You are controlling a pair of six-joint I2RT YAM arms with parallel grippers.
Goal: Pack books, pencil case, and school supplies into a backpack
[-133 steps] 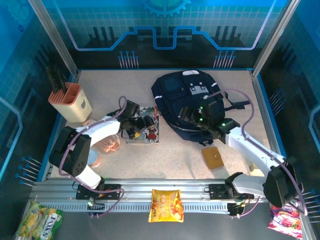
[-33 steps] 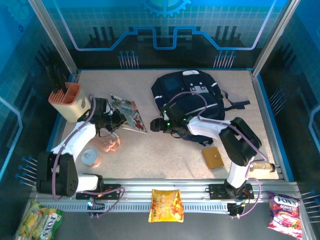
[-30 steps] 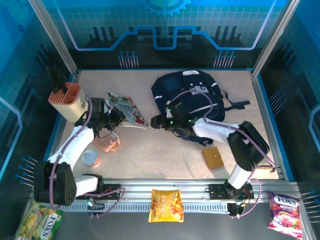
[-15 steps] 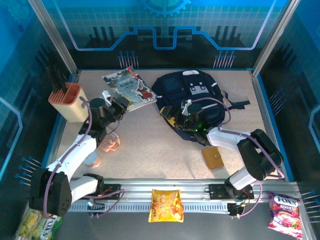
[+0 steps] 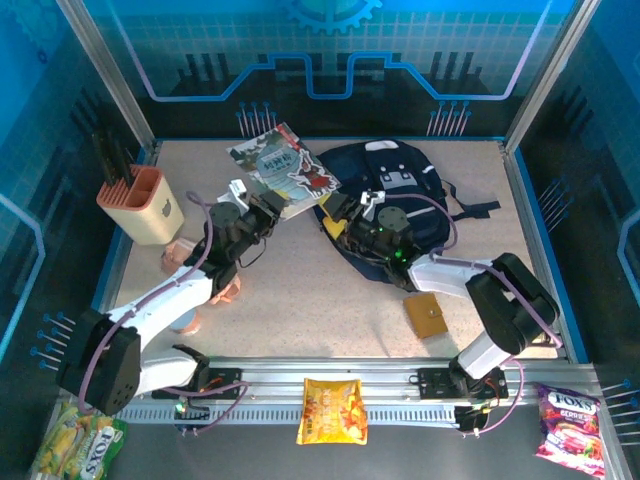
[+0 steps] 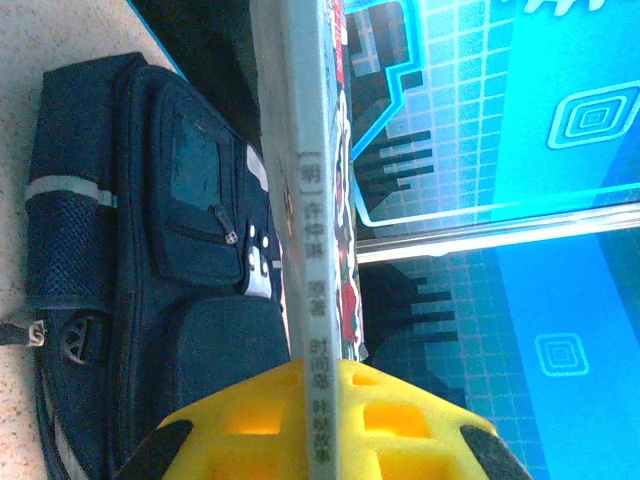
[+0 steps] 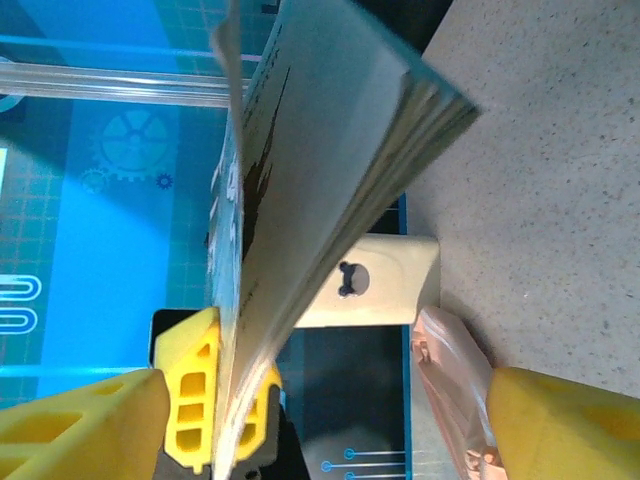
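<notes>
The left gripper (image 5: 258, 208) is clamped on the spine edge of the thin green-and-white illustrated paperback book (image 5: 287, 168), holding it raised and tilted at the far-left edge of the large navy-blue fabric backpack (image 5: 420, 200). The right gripper (image 5: 348, 210), jaws spread wide, sits over the backpack's left side, close to the book. A tan-brown square piece (image 5: 426, 315) lies on the table near the backpack's front edge.
</notes>
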